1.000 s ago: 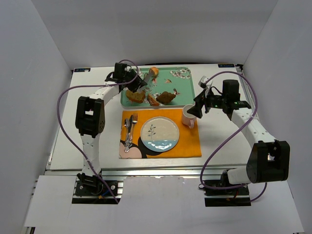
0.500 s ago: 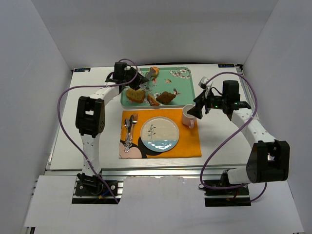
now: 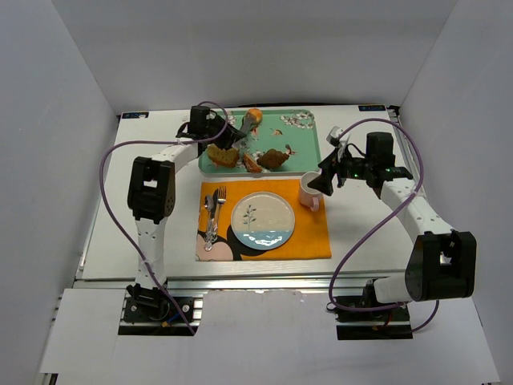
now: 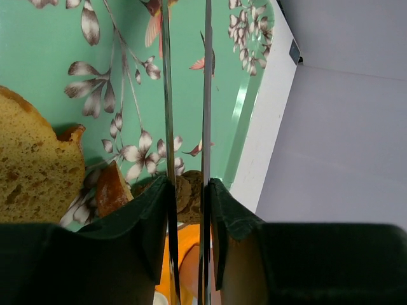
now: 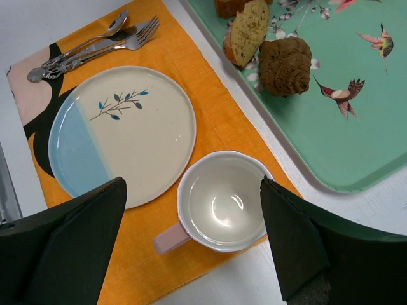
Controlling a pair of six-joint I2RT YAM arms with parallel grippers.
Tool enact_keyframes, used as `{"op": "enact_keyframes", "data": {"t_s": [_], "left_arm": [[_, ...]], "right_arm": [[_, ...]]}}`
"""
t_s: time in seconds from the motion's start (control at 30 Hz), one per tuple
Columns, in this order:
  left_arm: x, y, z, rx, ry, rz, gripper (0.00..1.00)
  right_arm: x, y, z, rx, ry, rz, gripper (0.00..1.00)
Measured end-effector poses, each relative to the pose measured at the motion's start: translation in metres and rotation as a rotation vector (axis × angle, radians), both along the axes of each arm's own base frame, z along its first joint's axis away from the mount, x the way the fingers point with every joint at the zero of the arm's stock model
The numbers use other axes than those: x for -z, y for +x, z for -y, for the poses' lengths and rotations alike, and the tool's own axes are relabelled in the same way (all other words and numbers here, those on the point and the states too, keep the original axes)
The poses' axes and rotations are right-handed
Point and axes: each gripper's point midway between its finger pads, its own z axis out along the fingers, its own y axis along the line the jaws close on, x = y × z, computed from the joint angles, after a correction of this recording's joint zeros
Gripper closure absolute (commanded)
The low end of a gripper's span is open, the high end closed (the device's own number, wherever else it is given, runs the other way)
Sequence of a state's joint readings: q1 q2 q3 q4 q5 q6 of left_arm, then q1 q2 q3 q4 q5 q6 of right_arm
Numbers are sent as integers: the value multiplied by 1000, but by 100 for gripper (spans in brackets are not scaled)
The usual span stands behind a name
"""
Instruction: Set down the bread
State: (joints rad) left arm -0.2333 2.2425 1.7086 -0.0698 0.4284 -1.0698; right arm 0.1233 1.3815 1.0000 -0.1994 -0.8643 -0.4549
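- The bread [image 3: 253, 117] is at the far edge of the green tray [image 3: 300, 148], by the left gripper [image 3: 246, 127].
- Its fingers [image 4: 152, 222] stand nearly together; whether they pinch the bread I cannot tell.
- The right gripper [image 5: 191, 222] hangs over the cup [image 5: 222, 203], fingers spread wide.

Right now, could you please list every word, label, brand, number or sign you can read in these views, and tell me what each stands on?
No text is readable in any view.
Stickers at the far corners of the table: too small to read.
Dark label on the white edge beyond the tray: blurred.
Tray, plate, placemat, cup: pictures or plain, no lettering.
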Motion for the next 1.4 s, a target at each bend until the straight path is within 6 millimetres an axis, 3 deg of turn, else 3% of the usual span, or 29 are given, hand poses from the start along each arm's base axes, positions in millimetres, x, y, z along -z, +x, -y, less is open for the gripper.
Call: {"op": "enact_keyframes", "data": {"t_s": [0.23, 0.33, 0.4, 0.47, 0.6, 0.67, 0.9, 1.07, 1.17, 1.27, 1.4], "left_arm": [[3, -8, 1, 15, -10, 5, 100], [-4, -22, -2, 26, -8, 6, 100], [-18, -33, -4, 35, -6, 21, 100], [-52, -53, -7, 54, -5, 66, 100], [-94, -72, -11, 72, -10, 158, 100], [-118, -95, -16, 88, -6, 210, 100], [-157, -240, -41, 193, 17, 289, 100], [-139, -320, -50, 256, -10, 245, 100], [-123, -354, -53, 272, -34, 189, 100], [-110, -374, -54, 284, -45, 141, 100], [-91, -384, -55, 297, -32, 64, 100]], "right_arm": [[-3, 1, 4, 9, 2, 9, 11], [-7, 0, 5, 11, 5, 20, 11], [-9, 0, 5, 10, 6, 25, 11], [-9, 0, 5, 9, 6, 28, 11], [-8, -1, 6, 2, 0, 33, 11], [-8, -1, 6, -1, -3, 37, 11], [-6, -5, 6, -27, -17, 54, 11], [-6, -6, 6, -39, -25, 71, 11], [-6, -8, 6, -44, -26, 67, 11], [-5, -8, 6, -45, -26, 63, 11], [-5, -9, 6, -47, -24, 62, 11]]}}
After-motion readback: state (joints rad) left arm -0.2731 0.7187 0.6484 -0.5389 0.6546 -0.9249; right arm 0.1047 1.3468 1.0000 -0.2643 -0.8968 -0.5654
